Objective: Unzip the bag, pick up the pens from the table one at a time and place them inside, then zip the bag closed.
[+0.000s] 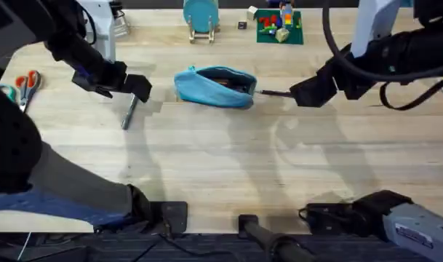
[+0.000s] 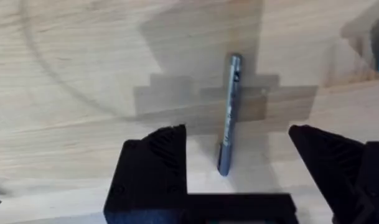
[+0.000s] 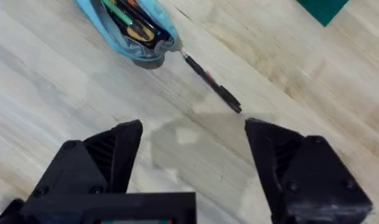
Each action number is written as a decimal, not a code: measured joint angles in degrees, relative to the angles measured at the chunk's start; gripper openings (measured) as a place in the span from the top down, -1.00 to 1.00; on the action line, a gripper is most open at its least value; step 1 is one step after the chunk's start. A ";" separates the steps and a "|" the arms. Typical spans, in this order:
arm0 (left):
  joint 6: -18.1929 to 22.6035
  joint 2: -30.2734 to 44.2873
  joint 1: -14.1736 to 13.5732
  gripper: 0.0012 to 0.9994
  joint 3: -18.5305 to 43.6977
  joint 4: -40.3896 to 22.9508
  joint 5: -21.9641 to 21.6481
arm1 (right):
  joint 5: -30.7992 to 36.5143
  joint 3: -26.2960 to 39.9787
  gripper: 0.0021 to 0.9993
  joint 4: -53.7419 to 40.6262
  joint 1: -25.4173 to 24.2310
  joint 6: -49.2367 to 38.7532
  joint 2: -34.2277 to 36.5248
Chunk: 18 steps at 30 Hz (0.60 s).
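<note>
The bag [image 1: 215, 86] lies unzipped at the far middle of the table [image 1: 228, 167], with pens visible inside its opening. The silver pen [image 1: 129, 113] lies on the table to the bag's left. The left gripper [image 2: 238, 165] hovers over it, fingers spread, straddling the pen without contact. The black pen [image 3: 211, 83] lies just beside the bag's right end. The right gripper [image 3: 192, 155] hangs near it, fingers released.
</note>
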 joint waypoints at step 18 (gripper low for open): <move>-1.49 7.10 -0.33 -1.00 0.44 2.02 -1.41 | 0.00 0.00 -1.00 -0.02 0.00 0.01 0.00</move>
